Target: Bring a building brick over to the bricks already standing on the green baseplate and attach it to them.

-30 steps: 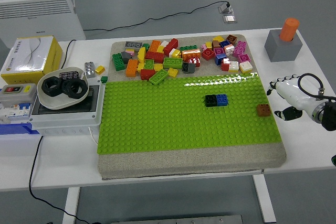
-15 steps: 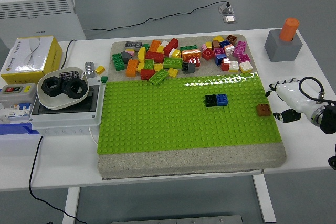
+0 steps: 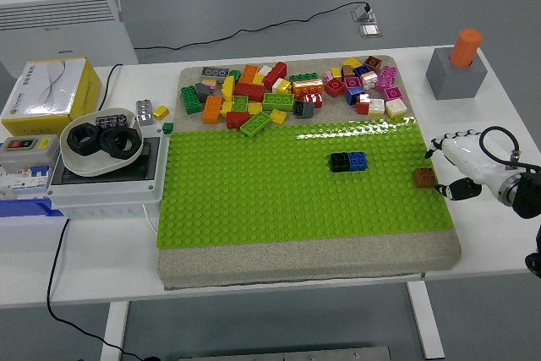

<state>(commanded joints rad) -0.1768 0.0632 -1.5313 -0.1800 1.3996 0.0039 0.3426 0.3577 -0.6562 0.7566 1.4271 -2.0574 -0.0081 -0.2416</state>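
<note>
A black brick (image 3: 339, 162) and a blue brick (image 3: 357, 160) stand joined on the green baseplate (image 3: 254, 200), right of its middle. A brown brick (image 3: 424, 177) lies at the baseplate's right edge. My right hand (image 3: 448, 166), white with black fingertips, sits just right of the brown brick with its fingers spread around it, holding nothing. One fingertip (image 3: 442, 189) nearly touches the brick. A pile of loose coloured bricks (image 3: 287, 95) covers the mat behind the baseplate. My left hand is out of the picture.
A grey block with an orange cylinder (image 3: 457, 65) stands at the back right. On the left are a white bowl of black rings (image 3: 103, 141) on a grey box, a yellow carton (image 3: 46, 90) and a switch box (image 3: 25, 166).
My right hand has slid down and a little left, closing in on the brown brick. The bricks have not moved.
</note>
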